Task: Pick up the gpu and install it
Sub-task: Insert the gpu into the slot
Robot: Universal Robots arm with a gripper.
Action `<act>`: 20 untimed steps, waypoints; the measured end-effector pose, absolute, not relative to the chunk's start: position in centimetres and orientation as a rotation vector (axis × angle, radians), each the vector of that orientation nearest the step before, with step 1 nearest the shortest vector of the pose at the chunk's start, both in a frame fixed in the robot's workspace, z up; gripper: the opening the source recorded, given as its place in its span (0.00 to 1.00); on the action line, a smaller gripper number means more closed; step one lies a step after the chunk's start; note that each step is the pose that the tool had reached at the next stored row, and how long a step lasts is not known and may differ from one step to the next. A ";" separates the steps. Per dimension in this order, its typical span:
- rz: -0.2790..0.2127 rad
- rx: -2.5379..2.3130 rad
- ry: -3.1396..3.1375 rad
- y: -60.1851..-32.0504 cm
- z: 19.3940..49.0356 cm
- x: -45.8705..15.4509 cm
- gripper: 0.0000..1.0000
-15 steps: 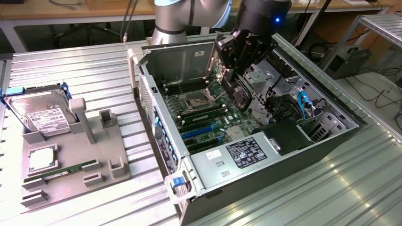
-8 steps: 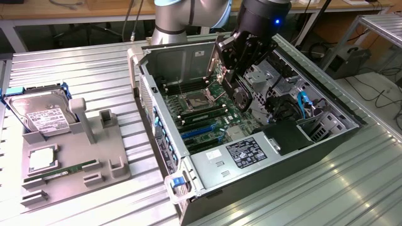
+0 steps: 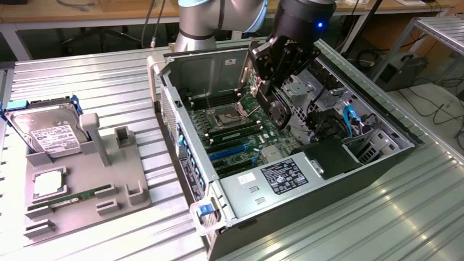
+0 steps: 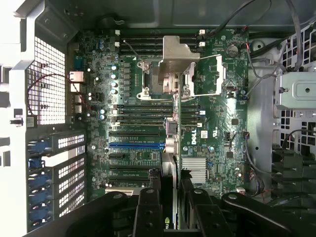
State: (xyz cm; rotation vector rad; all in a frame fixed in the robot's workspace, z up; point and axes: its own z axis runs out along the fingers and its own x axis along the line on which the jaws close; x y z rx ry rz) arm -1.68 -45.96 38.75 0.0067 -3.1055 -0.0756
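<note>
At the exterior view's left a grey holder (image 3: 108, 179) stands on the slatted table. It carries the silver hard drive (image 3: 45, 133) at its far end and the green memory stick (image 3: 73, 197) standing on its long edge near its front. The gpu is not on it.

Right of the holder is the open computer case (image 3: 185, 136), lying on its side with the motherboard (image 3: 239, 136) (image 4: 212, 143) facing up. The blue expansion slot (image 3: 228, 149) (image 4: 136, 145) lies in the near part of the board, with black slots beside it.

Further right, over the middle of the board, the gripper (image 3: 274, 95) (image 4: 169, 177) reaches down into the case. Its fingers (image 4: 149, 197) are clamped on the gpu (image 3: 281, 111) (image 4: 169, 153), one on each flat face. The card hangs below them and is clear of the board.

In the wrist view the gpu shows edge-on as a thin strip running from between the fingers out over the slots. That strip appears to cross the line of the blue slot, not lie along it, though how far the long axis is off I cannot tell. The card's lower edge looks to hang just right of the blue slot's end, not over its middle. So the slot lies to the exterior view's left and nearer.

At the case's near side is the labelled power supply (image 3: 286, 174), and further right a blue cable (image 3: 348, 119).
</note>
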 end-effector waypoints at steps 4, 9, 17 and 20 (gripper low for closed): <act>-0.075 0.023 -3.105 -46.0 38.7 -1.7 0.26; -0.071 0.229 -3.094 -46.0 38.7 -1.7 0.26; -0.065 0.524 -3.054 -46.0 38.7 -1.7 0.26; -0.063 0.639 -3.031 -46.0 38.7 -1.7 0.26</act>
